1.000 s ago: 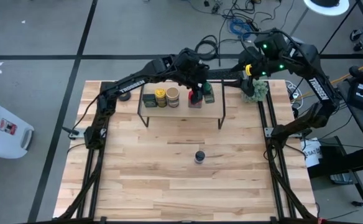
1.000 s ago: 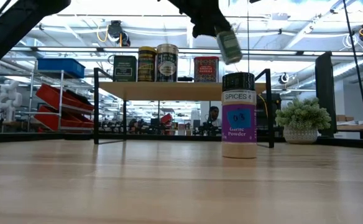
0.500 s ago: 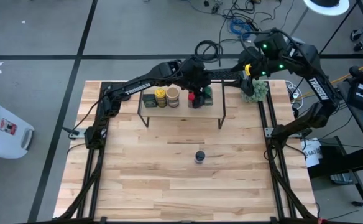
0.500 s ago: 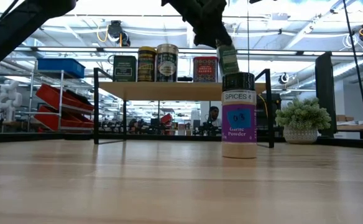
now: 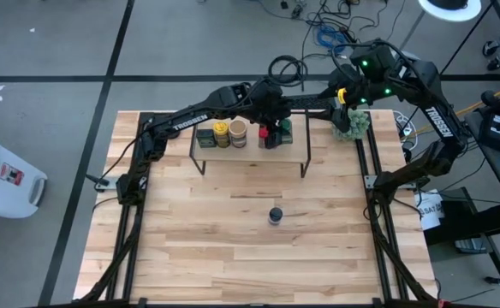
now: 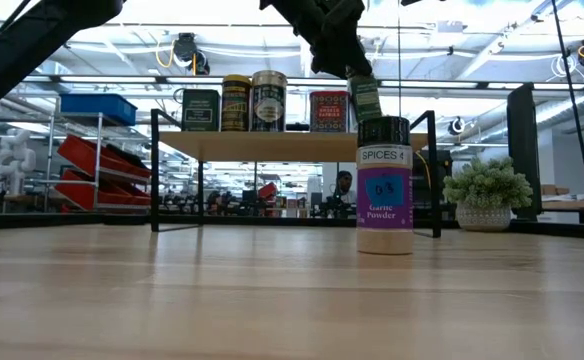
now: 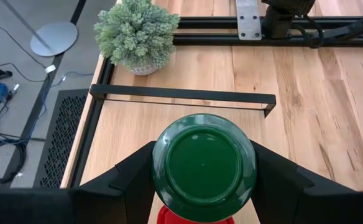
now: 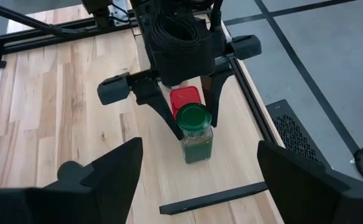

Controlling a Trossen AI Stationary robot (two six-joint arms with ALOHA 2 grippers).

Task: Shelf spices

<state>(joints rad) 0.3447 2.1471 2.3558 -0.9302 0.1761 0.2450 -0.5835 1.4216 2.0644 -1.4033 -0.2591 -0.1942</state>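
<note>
The shelf (image 5: 250, 147) stands at the table's far middle. Its top board (image 6: 282, 146) carries a dark tin (image 6: 200, 110), a yellow-lidded jar (image 6: 236, 103), a tan-lidded jar (image 6: 269, 101) and a red tin (image 6: 329, 111). My left gripper (image 5: 276, 127) is shut on the green-lidded jar (image 8: 196, 134) over the board's right part, right beside the red tin (image 8: 186, 98). The black-lidded jar (image 5: 275, 215) stands on its base mid-table. In the low view this jar (image 6: 384, 186) hides the green jar's lower end. My right gripper (image 8: 197, 186) hangs open, high at the far right. My left gripper pinches the green jar's lid (image 7: 163, 163) between its two fingers (image 7: 128, 183), one on each side. The fingers slant down from the table's left. The jar stands nearly upright below them. I cannot tell if its base (image 8: 197, 157) touches the shelf board.
A fuzzy green plant (image 5: 351, 124) sits at the table's far right corner, just right of the shelf. Bare wood (image 5: 190, 248) stretches in front of the shelf around the black-lidded jar. A black bar (image 7: 181, 93) of the shelf frame runs along the board's right end.
My left gripper has sunk toward the shelf board with the green-lidded jar, mostly early in the second. The jar hung tilted and higher a second ago. It is now lower and closer to upright, next to the red tin.
</note>
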